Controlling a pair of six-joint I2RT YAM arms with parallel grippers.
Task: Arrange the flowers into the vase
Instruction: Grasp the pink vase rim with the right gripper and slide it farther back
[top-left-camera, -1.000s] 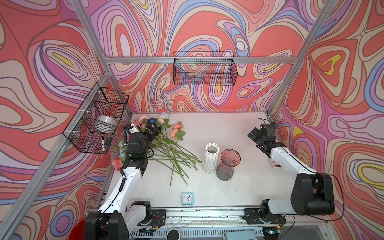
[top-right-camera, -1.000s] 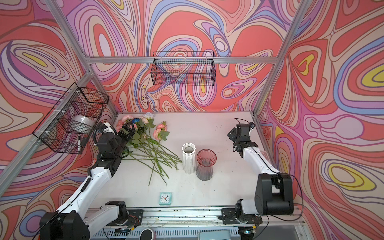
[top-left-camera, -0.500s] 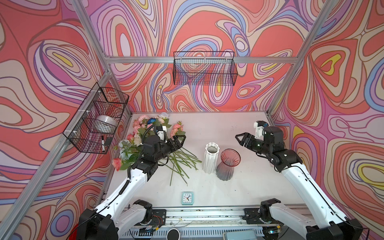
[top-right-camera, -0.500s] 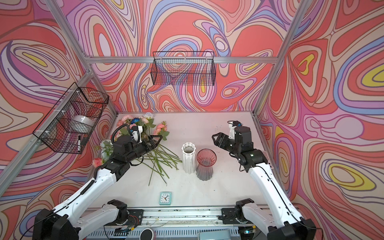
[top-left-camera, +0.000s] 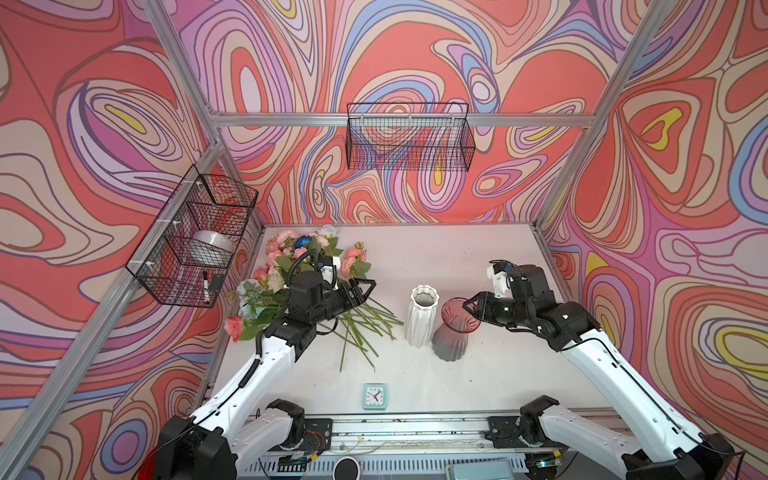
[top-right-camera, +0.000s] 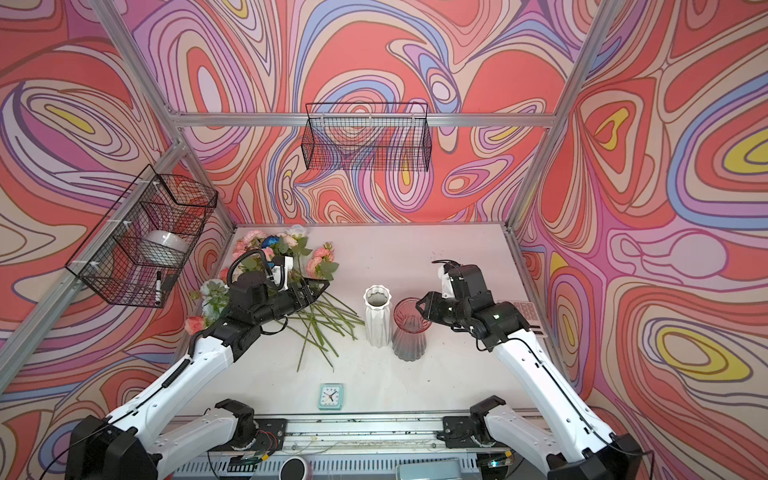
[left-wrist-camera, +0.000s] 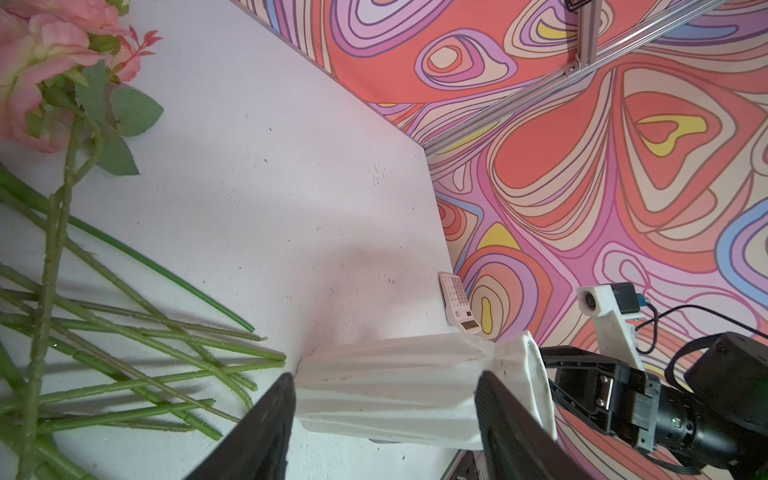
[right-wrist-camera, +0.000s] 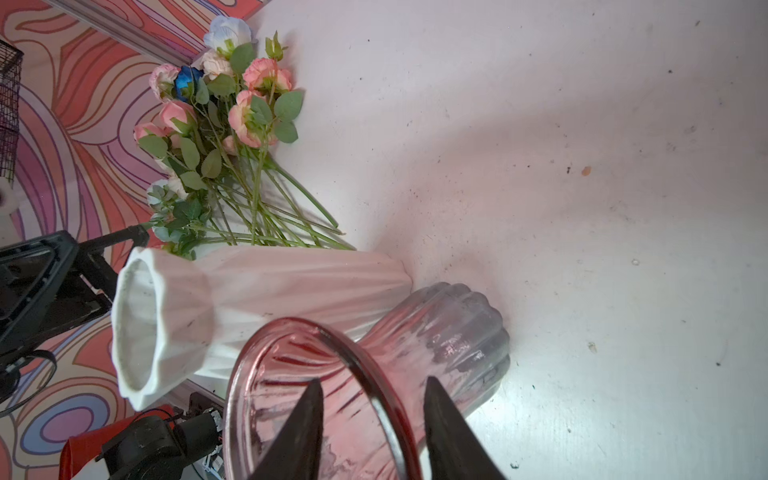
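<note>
I see the flowers (top-left-camera: 276, 259) lying in a loose heap on the table (top-left-camera: 457, 257), at its rear left. The blooms are toward the back corner and the green stems fan out toward the white vase (top-left-camera: 422, 320). None of them is in a vase.

My left gripper (top-left-camera: 365, 291) hovers over the stem end of the heap and points at the white vase. In the left wrist view its jaws are spread wide (left-wrist-camera: 384, 376) with nothing between them. The stems (left-wrist-camera: 124, 332) lie off to one side of the fingers, clear of them, and the white vase (left-wrist-camera: 395, 386) stands beyond.

My right gripper (top-left-camera: 471, 305) is at the mouth of the pink glass vase (top-left-camera: 451, 336), which stands upright just beside the white one. It is well apart from the flowers, with both vases in between. In the right wrist view the jaws (right-wrist-camera: 372, 380) straddle the glass rim, one finger inside and one outside. They are parted, with a gap at the inner finger, so they are not clamped on the glass.
</note>
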